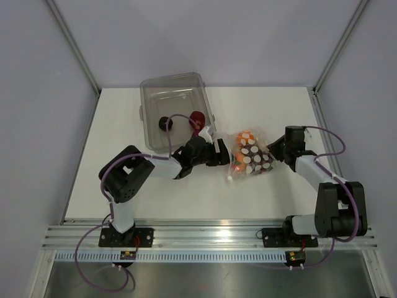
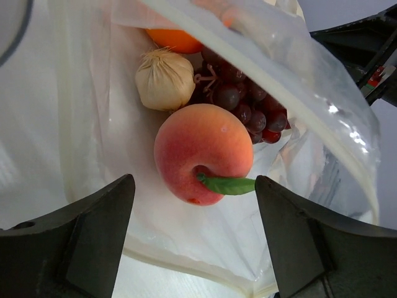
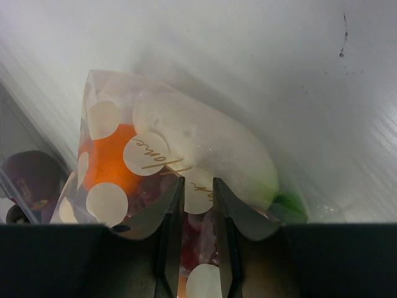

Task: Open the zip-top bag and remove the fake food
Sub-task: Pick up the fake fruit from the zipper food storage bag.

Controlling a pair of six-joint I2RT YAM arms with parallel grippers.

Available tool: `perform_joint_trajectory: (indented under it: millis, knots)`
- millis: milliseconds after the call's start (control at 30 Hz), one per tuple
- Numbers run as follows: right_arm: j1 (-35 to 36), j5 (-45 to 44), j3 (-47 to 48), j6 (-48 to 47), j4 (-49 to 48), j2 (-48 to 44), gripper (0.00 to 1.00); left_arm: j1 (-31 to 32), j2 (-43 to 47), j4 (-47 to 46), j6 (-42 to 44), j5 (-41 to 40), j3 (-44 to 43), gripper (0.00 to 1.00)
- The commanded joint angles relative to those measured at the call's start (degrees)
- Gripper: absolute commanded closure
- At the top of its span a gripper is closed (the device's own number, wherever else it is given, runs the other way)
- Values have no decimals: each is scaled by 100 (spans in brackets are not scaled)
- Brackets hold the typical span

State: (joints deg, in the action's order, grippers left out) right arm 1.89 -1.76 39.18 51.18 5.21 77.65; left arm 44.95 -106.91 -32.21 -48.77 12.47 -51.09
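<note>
I see the white table [image 1: 97, 164] with my two arms bolted at its near edge; toward the far side sits a rigid clear bin [image 1: 177, 102], holding a dark red piece [image 1: 197, 118] and a darker round piece [image 1: 165, 123], which I judge to be items already taken out; just right of the bin lies the zip-top bag [image 1: 250, 156], clear with white dots, on its side between the two arms; the right gripper [image 3: 197, 186] has its jaws nearly together on a fold of the bag's far end, I judge to anchor it so it cannot slide while the other arm reaches in; the left gripper [image 2: 193, 186] stands at the bag's open mouth, jaws spread wide and holding nothing; inside the bag is the fake food [image 2: 214, 112]: a peach [image 2: 201, 149] lies between the jaws, untouched, then dark grapes [image 2: 242, 102], a pale garlic bulb [image 2: 164, 79] and an orange piece [image 2: 173, 40] behind it.
</note>
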Motion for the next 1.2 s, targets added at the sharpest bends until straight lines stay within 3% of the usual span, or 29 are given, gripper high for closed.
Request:
perform_joint_trajectory:
  millis: [0, 167, 667, 933, 1167]
  knots:
    - [66, 150, -24, -38, -222, 31, 68, 93, -136, -453, -53, 221, -305, 16]
    - [110, 141, -42, -55, -249, 49, 68, 154, -251, -488, -44, 273, -402, 9]
    - [145, 369, -59, 24, -354, 330, 68, 295, -532, -137, 26, 142, -674, 1]
    - [154, 413, -59, 24, -380, 365, 69, 348, -699, 13, 96, 115, -832, 2]
    - [154, 431, -59, 15, -363, 339, 69, 348, -840, 179, 96, 159, -973, 12]
